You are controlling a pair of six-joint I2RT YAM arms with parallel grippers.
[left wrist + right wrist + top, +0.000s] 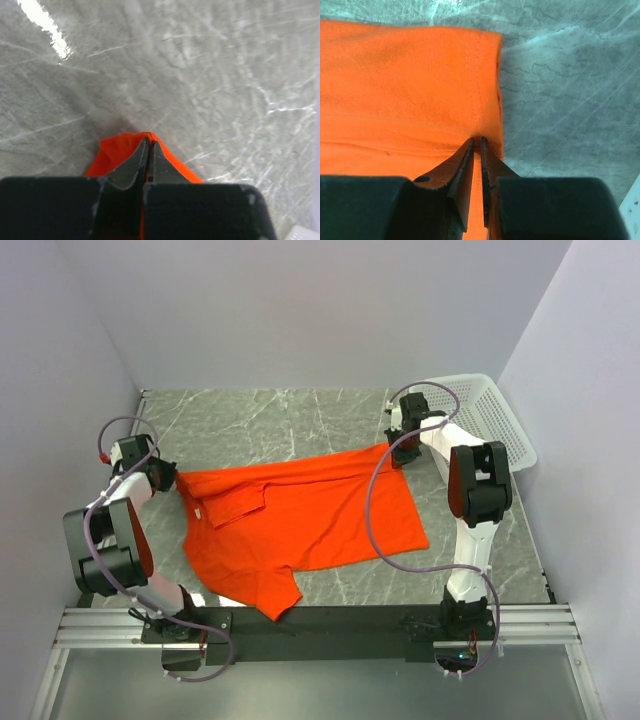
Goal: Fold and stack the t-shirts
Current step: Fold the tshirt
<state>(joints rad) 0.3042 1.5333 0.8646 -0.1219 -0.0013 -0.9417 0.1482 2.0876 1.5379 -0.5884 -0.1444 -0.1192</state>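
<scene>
Left claw (149,144) and right claw (476,141) each clamp tight on opposite t-shirt (300,520) corners; best lifted evenly, cloth taut between them.

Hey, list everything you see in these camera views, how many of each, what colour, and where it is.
t-shirt: one, bright orange-red, spread across the middle of the table.
basket: one, white plastic mesh, far right corner of the table, by the wall.
table: one, grey marbled top, under everything.
mounting rail: one, silver, along the near edge.
left arm: one, white and black, left side of the table.
right arm: one, white and black, right side of the table.
left gripper: one, black, at the shirt's left end, shut on the cloth.
right gripper: one, black, at the shirt's far right corner near the basket, shut on the hem.
</scene>
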